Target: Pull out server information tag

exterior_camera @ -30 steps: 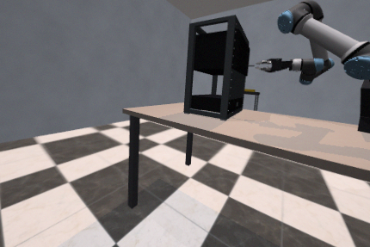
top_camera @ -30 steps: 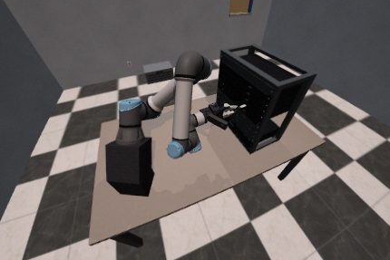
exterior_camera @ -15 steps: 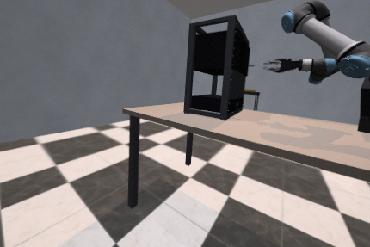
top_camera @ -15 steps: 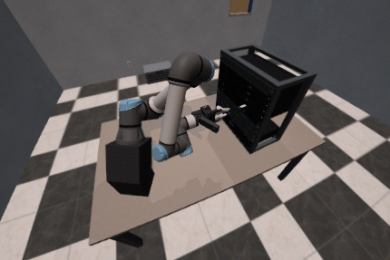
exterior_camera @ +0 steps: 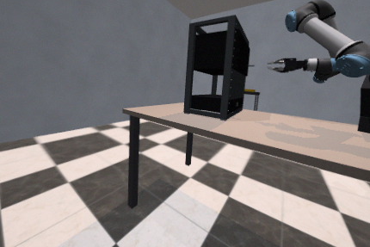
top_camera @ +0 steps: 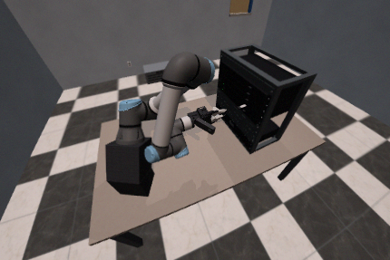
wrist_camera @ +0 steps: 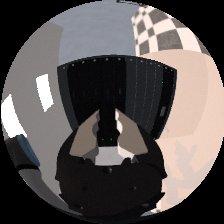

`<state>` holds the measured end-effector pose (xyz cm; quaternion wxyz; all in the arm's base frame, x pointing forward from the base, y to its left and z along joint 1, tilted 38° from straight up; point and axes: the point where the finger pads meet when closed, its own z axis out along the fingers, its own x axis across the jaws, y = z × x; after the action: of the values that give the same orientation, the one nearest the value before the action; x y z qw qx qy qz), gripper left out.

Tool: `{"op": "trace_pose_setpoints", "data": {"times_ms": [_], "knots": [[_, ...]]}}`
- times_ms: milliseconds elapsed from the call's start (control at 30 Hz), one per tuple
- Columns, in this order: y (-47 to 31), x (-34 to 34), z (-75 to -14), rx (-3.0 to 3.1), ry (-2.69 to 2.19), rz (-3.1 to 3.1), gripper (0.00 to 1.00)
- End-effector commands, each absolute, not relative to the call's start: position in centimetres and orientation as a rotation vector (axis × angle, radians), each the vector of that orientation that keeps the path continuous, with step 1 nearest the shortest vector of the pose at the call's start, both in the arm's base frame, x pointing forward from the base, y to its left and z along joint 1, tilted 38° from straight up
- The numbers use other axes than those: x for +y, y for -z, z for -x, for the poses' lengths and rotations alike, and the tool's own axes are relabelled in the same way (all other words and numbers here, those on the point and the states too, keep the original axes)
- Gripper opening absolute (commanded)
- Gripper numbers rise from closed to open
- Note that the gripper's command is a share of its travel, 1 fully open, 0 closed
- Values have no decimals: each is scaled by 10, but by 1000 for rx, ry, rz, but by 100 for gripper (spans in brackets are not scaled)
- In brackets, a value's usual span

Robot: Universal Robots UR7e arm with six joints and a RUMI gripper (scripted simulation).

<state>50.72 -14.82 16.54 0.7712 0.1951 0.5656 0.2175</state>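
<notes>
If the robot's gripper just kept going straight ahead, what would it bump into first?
Probably the small pulled-out tag sticking out of the rack, though depth is hard to judge. The gripper points straight at the rack's front.
</notes>
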Motion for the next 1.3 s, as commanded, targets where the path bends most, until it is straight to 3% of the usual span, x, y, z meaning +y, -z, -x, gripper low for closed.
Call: {"op": "trace_pose_setpoints", "data": {"times_ms": [0, 133, 167, 1267], "knots": [[-165, -148, -506, 1225, -472, -422, 15], [-165, -148, -506, 1225, -472, -422, 15], [-165, -148, -506, 1225, -472, -422, 100], [-165, -148, -506, 1225, -472, -422, 100]]}}
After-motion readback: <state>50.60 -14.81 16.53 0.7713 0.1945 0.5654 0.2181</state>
